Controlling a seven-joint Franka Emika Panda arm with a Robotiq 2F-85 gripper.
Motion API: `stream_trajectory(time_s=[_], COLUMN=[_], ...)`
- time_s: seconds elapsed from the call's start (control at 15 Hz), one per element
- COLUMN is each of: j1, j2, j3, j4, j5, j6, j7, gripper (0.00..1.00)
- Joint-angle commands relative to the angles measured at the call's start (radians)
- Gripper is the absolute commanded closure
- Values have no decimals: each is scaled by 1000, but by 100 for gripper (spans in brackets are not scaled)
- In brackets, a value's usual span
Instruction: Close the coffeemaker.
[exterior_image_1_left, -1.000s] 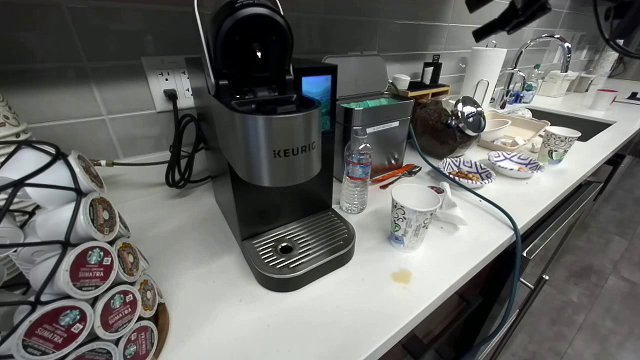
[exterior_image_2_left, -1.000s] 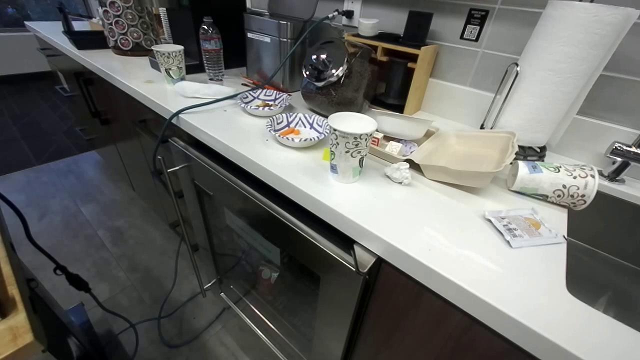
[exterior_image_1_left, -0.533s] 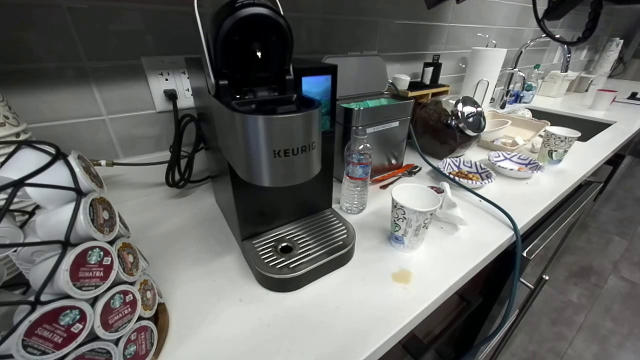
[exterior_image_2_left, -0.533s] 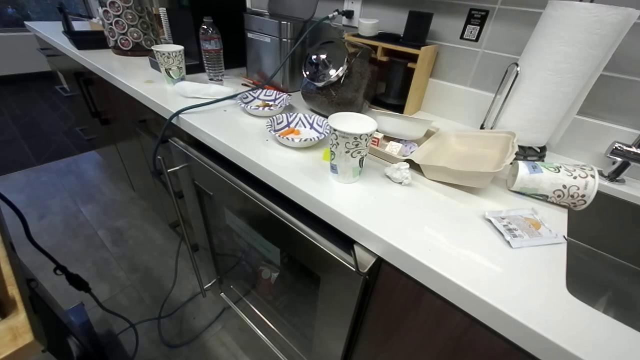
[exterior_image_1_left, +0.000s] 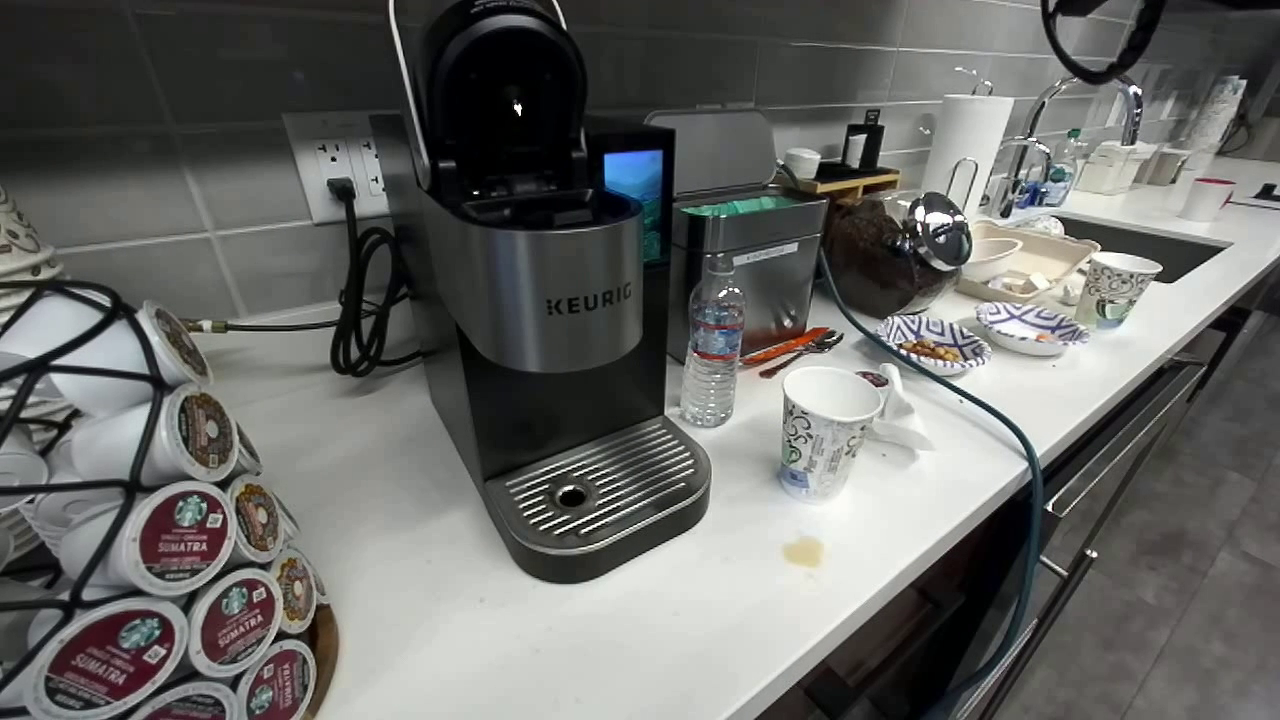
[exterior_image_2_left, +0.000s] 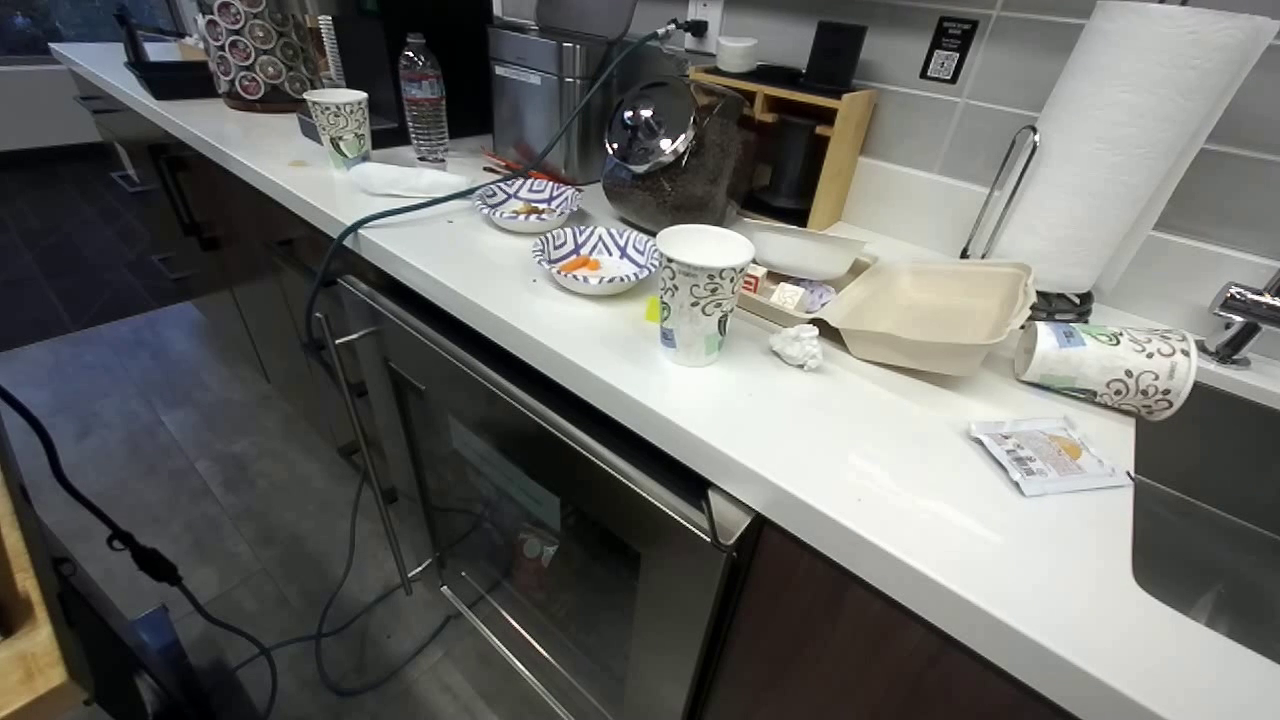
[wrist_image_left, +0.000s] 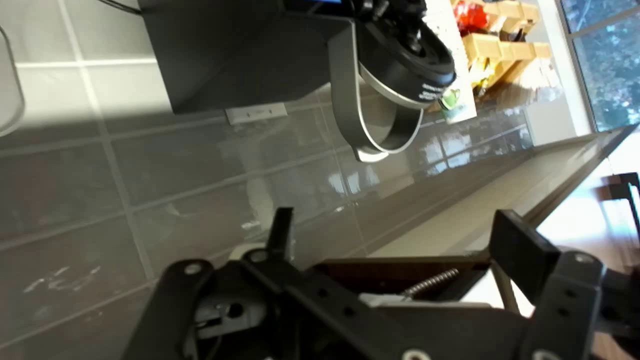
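Note:
The coffeemaker stands on the counter in an exterior view, with its silver Keurig front and round drip tray. Its rounded black lid is raised open, its top cut off by the frame edge. In an exterior view, part of its black body shows behind the bottle. In the tilted wrist view, its dark side, raised lid and silver handle band show at the top. My gripper is open and empty, away from the lid. It is outside both exterior views.
Right of the machine stand a water bottle, a paper cup, a metal bin and a glass jar. A pod rack stands left. A green hose crosses the counter. The arm's black cable loop hangs top right.
In an exterior view, my gripper's fingers have risen out of the top right of the frame, and the arm's cable loop has come into view there. The coffeemaker and its open lid are unchanged.

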Motion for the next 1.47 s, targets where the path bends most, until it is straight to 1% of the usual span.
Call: stream_trajectory(time_s=[0.0,0.07,0.13,0.2,0.27,0.33,0.4,0.53,0.6,0.67,0.73,0.87,0.93,1.0,1.07,1.13,1.2,1.27,1.33,1.4], j1=[123,145,153,177,185,191,180,172,-31,-69,-145,-279,-310,-360,-438,-508,-568,-621,-669,-701], j2=[33,47,62,77,91,109,150,237,307,336,230,270,268,280,296,333,351,383,408,433], j3=[-124,-165,-196,-245,-278,-302,-317,-348,-168,-130,-30,106,138,189,269,341,405,467,521,561], j4=[105,132,150,146,132,93,71,25,11,5,2,3,10,32,50,90,111,157,192,238], j5=[272,348,423,497,570,643,716,802,849,860,782,784,784,794,790,776,766,741,730,710], j6=[-55,-94,-151,-218,-286,-366,-459,-625,-709,-747,-661,-674,-675,-688,-697,-702,-711,-696,-681,-661], j7=[-270,-346,-421,-496,-570,-640,-689,-731,-719,-709,-700,-707,-706,-695,-668,-611,-571,-500,-475,-446], gripper=[0,0,0,0,0,0,0,0,0,0,0,0,0,0,0,0,0,0,0,0])
